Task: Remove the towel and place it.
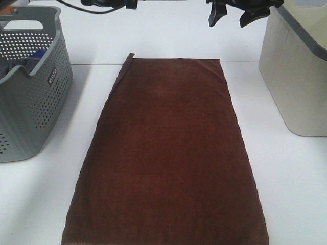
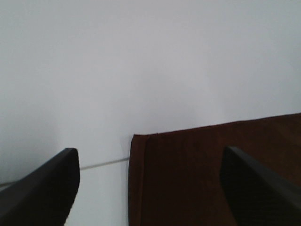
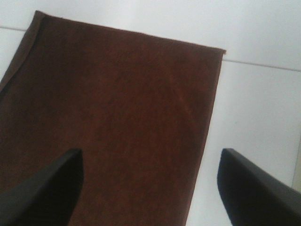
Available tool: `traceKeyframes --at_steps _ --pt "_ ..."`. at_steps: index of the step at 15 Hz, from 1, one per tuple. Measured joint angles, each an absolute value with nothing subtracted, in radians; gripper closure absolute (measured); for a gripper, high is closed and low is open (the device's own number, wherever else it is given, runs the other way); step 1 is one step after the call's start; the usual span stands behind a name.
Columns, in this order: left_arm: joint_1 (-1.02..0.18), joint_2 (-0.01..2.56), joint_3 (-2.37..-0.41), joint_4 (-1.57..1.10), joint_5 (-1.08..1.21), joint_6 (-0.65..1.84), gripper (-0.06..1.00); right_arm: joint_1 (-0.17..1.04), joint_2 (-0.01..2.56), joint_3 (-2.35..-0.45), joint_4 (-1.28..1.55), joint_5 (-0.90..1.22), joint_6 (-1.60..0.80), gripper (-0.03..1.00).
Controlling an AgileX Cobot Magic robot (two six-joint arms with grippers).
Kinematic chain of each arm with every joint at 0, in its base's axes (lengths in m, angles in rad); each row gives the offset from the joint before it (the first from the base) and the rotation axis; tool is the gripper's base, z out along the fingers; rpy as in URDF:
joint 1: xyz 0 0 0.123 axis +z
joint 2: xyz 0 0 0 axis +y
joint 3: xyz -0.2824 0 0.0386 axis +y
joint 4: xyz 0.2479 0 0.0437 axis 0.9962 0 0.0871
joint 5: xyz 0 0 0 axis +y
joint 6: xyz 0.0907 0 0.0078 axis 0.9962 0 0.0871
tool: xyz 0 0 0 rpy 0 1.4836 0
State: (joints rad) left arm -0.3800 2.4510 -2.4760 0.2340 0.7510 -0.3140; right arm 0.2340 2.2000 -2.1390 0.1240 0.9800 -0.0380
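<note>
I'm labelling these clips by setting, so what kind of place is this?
Probably a lab-style tabletop set up as a laundry-sorting scene, not a real home: a bare white table, a brown towel laid flat, a grey perforated basket on one side and a beige bin on the other.

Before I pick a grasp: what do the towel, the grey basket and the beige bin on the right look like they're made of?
Towel: soft, matte, velvety cloth, judging by its fuzzy nap and stitched hem along the far-left corner.
Grey basket: looks like rigid moulded plastic, with perforated walls and a cut-out handle.
Beige bin: probably smooth matte plastic with a grey rim; hard to confirm.
</note>
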Motion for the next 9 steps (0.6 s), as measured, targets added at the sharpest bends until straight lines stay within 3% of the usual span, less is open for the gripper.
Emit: traceKeyframes --at_steps 5,9 --pt "-0.401 2.255 -2.476 0.222 1.175 -0.17 0.17 0.234 2.089 -2.137 0.113 1.209 -0.046 0.22" --pt "-0.401 2.127 -2.467 0.213 1.211 -0.159 0.17 0.234 1.946 -2.026 0.105 1.211 -0.058 0.22"
